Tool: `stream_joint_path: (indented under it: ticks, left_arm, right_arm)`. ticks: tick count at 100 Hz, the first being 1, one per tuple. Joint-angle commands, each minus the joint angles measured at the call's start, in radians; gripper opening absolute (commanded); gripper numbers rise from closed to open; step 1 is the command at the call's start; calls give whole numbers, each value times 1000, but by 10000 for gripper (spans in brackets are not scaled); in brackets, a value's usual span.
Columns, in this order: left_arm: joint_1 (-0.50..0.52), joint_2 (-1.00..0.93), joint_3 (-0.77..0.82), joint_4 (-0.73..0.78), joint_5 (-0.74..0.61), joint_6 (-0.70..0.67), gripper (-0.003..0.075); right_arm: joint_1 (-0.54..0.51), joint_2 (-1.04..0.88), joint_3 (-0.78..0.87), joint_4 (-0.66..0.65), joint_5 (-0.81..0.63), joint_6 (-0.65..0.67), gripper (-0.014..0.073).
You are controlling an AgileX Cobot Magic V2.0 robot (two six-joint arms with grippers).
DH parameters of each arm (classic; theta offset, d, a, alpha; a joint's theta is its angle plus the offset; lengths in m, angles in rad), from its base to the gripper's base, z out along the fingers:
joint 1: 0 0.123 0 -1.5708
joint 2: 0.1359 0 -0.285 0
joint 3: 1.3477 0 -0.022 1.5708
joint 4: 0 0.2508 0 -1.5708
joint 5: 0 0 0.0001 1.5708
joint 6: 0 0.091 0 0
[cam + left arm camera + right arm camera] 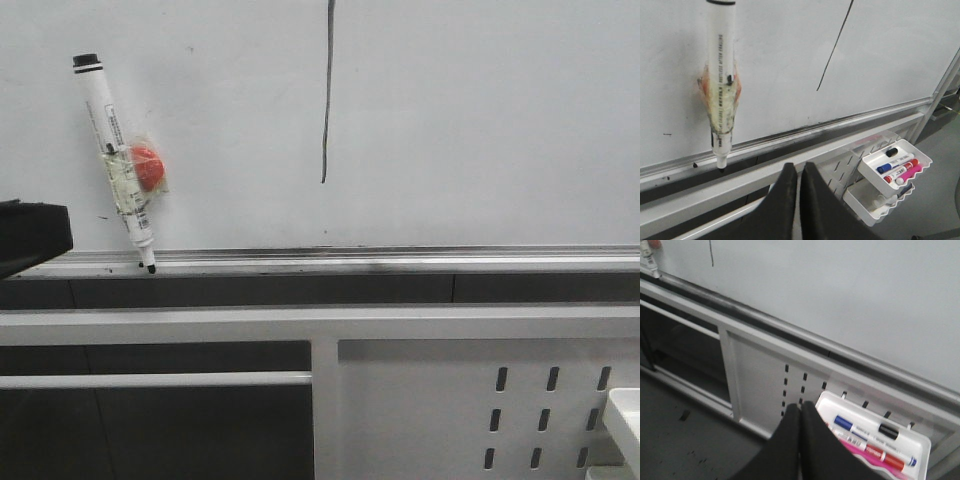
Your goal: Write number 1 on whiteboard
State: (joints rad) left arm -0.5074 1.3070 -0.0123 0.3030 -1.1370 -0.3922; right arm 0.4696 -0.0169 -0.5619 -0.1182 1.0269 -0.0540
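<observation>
The number 1 (327, 90) stands as a thin, slightly curved black stroke on the whiteboard (480, 120), running from the top edge of the front view down to a little above the silver rail (400, 258), with the white marker pen (115, 160) and its red ball (147, 166) leaning on the board at about 9 o'clock from the stroke, tip resting on the rail. The left gripper (798, 172) hangs apart from the pen, below the rail, its jaws clenched on nothing. The right gripper (800, 412) has its jaws likewise pressed together and empty, just beside a white tray (920, 440) of coloured markers (867, 430) hung on the perforated panel (765, 375).
</observation>
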Motion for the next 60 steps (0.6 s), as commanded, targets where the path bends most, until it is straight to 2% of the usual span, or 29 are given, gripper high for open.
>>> stream_joint_path:
  ticks: [1,8,17,40,49,60]
  left_arm:
    - [-1,-19,-39,-15,-222,3,-20]
    - [-1,-26,-52,-6,-221,3,-20]
    - [-1,-37,-58,24,-221,1,-20]
    - [-1,-103,-75,49,-195,-1,-20]
    - [-1,-140,-136,157,-55,-11,-20]
    - [-1,-205,-275,311,242,-115,-20]
  right_arm:
    - [-6,-13,31,-59,-253,2,-68]
    - [-6,-13,98,-50,-452,4,-69]
    - [-6,-13,203,-61,-639,4,-69]
    - [-6,-13,481,-61,-1027,4,-69]
    - [-6,-13,538,-53,-1060,4,-69]
    - [-6,-13,583,-53,-1027,4,-69]
